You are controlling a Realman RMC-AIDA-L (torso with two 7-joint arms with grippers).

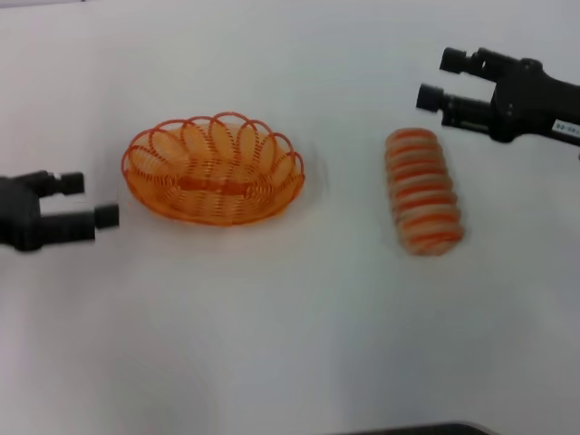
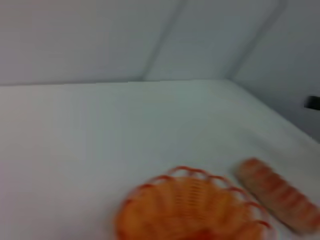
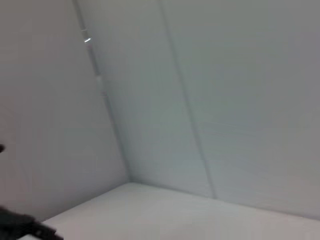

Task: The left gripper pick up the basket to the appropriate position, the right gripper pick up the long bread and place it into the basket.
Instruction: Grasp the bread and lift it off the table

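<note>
1. The basket (image 1: 214, 169) sits left of centre in the head view, flat on the white table (image 1: 290, 344), long axis across the frame, nothing in it. Not lifted yet.
2. The left gripper (image 1: 80, 199) is at the left edge, mid-height, fingers spread with nothing between them. It is near the basket's left rim but not touching, and its tips point at that rim, so it looks lined up for a side-on rim grab.
3. The left wrist view has the basket (image 2: 192, 212) at bottom centre and the long bread (image 2: 277, 200) at lower right. That fits a gripper aimed over the basket.
4. The long bread (image 1: 422, 190) lies right of centre on the table, well apart from the basket, long axis running up-down in the frame.
5. The right gripper (image 1: 437, 80) is at upper right, fingers wide apart and gripping nothing. It sits just beyond the loaf's upper end, no contact.
6. My read: bread waits until the basket is placed, hence right arm holding off.
7. The right wrist view shows only walls, a table corner and black gripper parts at lower left.
</note>
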